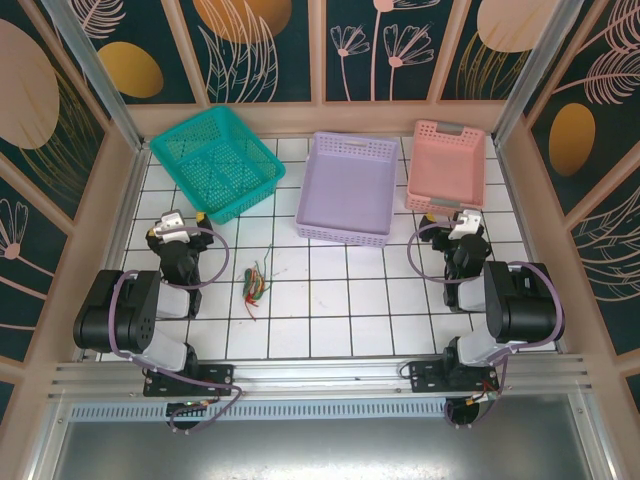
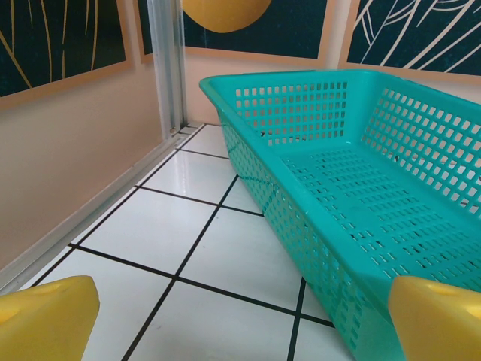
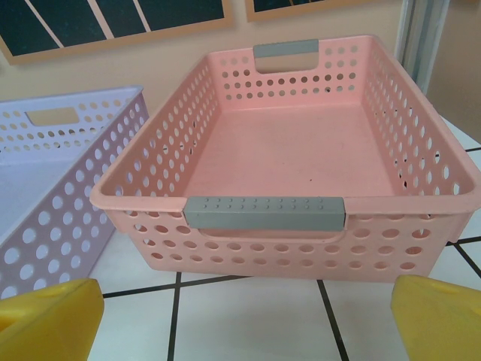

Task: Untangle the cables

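**Handling: cables**

1. Location. The cables (image 1: 254, 281) lie in one small clump on the white tiled tabletop (image 1: 350, 310). They are to the right of the left fingers (image 1: 192, 220) and back toward the arm bases. They are well apart from the right fingers (image 1: 458, 214), off to their left.
2. Finger state. Both sets of fingers are spread wide and hold nothing. The left set faces the teal basket (image 2: 361, 188) and the right set faces the pink basket (image 3: 293, 150).
3. Expected behaviour (est.). Treat the cables as very light, limp and thin. A strand will prob. sag and drag its neighbours along when lifted. The insulation may slip in a loose pinch.
4. Grasp pt. (rec.). Take one strand at a free end poking out of the clump, not at the knotted middle. Pin the rest w/ the other fingers if needed.
5. Appearance. The strands are red, green and yellow-orange, crossed over each other, w/ thin ends trailing past the clump. The strand count is too small to tell.
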Motion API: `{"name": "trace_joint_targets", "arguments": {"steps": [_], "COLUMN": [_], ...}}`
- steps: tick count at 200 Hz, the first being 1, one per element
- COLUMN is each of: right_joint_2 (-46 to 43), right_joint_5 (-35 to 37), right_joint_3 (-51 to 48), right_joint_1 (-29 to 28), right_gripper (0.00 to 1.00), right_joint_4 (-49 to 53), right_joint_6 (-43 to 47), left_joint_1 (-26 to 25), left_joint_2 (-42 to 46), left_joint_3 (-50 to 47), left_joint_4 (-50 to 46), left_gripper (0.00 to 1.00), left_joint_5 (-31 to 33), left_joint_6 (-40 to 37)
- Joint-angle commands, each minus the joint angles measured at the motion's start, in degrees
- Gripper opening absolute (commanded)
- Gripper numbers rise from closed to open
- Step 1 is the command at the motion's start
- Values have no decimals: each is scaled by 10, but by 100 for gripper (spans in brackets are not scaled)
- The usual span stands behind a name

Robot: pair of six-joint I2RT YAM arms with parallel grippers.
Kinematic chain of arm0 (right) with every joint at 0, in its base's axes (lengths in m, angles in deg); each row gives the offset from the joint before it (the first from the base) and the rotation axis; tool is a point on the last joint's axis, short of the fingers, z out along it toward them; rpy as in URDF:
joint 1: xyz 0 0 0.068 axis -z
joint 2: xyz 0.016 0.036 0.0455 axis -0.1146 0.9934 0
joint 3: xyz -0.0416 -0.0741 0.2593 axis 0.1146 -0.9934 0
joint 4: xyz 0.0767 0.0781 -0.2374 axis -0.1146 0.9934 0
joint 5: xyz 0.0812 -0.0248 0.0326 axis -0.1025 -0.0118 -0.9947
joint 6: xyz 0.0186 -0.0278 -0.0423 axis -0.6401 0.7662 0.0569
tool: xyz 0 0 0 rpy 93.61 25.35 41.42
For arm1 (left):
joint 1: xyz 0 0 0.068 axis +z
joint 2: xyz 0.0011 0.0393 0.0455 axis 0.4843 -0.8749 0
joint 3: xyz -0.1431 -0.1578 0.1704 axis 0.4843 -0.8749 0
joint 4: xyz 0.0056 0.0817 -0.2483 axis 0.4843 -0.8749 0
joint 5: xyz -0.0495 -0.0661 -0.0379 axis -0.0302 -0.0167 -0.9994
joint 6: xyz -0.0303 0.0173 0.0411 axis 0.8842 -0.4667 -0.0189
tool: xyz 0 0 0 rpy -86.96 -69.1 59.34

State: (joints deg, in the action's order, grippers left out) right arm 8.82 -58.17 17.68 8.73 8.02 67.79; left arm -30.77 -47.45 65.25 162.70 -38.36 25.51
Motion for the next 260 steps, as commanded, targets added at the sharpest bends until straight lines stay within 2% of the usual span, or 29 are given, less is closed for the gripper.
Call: {"name": "trace_joint_targets", "arguments": {"steps": [1, 69, 81, 86, 92, 103, 113, 131, 141, 146, 150, 165, 171, 176, 181, 188, 190, 192, 196, 201, 205, 211, 231, 245, 260], "right_joint_2": [4, 3, 3, -10, -43, -120, -192, -271, -282, -275, -263, -217, -200, -192, -192, -202, -208, -211, -221, -231, -239, -241, -223, -215, -209], "right_joint_5": [-10, -10, -8, 13, 65, 144, 187, 233, 244, 230, 195, 91, -25, -119, -162, -118, -82, -76, -33, -7, 33, 59, 56, 14, -27], "right_joint_3": [10, 10, 9, 10, 20, 46, 67, 163, 265, 315, 354, 451, 463, 454, 444, 438, 437, 436, 431, 425, 412, 400, 372, 339, 313], "right_joint_1": [3, 3, 2, -2, -13, -34, -55, -98, -118, -117, -114, -94, -73, -63, -72, -118, -151, -156, -203, -241, -301, -357, -447, -494, -526], "right_gripper": [99, 99, 99, 99, 99, 99, 99, 99, 99, 99, 99, 99, 98, 84, 70, 66, 68, 68, 70, 73, 76, 78, 79, 79, 78], "right_joint_4": [-7, -7, -11, 1, 48, 144, 193, 328, 468, 541, 612, 820, 849, 838, 832, 853, 863, 865, 866, 862, 857, 855, 841, 782, 730], "right_joint_6": [10, 9, 9, 5, 2, -4, -27, -45, -86, -119, -156, -308, -309, -299, -295, -289, -285, -282, -268, -253, -239, -234, -243, -226, -217], "left_joint_1": [2, 2, 2, 3, -8, -44, -58, -60, -60, -60, -60, -60, -59, -59, -59, -59, -59, -59, -60, -60, -61, -64, -85, -101, -107], "left_joint_2": [6, 7, 31, 48, 70, 175, 268, 359, 377, 377, 375, 360, 357, 358, 362, 365, 365, 365, 363, 358, 352, 341, 309, 297, 279], "left_joint_3": [3, 0, -9, -20, -27, -14, 19, 70, 125, 156, 189, 345, 369, 372, 374, 374, 372, 371, 369, 367, 366, 362, 314, 260, 226], "left_joint_4": [12, 15, 9, 19, 27, -74, -203, -288, -357, -406, -482, -814, -857, -859, -859, -864, -867, -870, -878, -892, -907, -942, -995, -961, -917], "left_gripper": [99, 99, 99, 99, 99, 99, 99, 99, 99, 99, 99, 99, 99, 99, 99, 96, 94, 92, 89, 89, 90, 88, 80, 79, 78], "left_joint_5": [-4, -5, 7, 4, 41, 123, 168, 185, 198, 217, 233, 257, 236, 192, 142, 67, 46, 25, -14, -61, -89, -123, -223, -284, -316], "left_joint_6": [5, 5, 12, 4, -2, -11, -2, -2, 24, 63, 105, 357, 391, 387, 386, 397, 402, 409, 421, 434, 443, 458, 477, 478, 476]}}
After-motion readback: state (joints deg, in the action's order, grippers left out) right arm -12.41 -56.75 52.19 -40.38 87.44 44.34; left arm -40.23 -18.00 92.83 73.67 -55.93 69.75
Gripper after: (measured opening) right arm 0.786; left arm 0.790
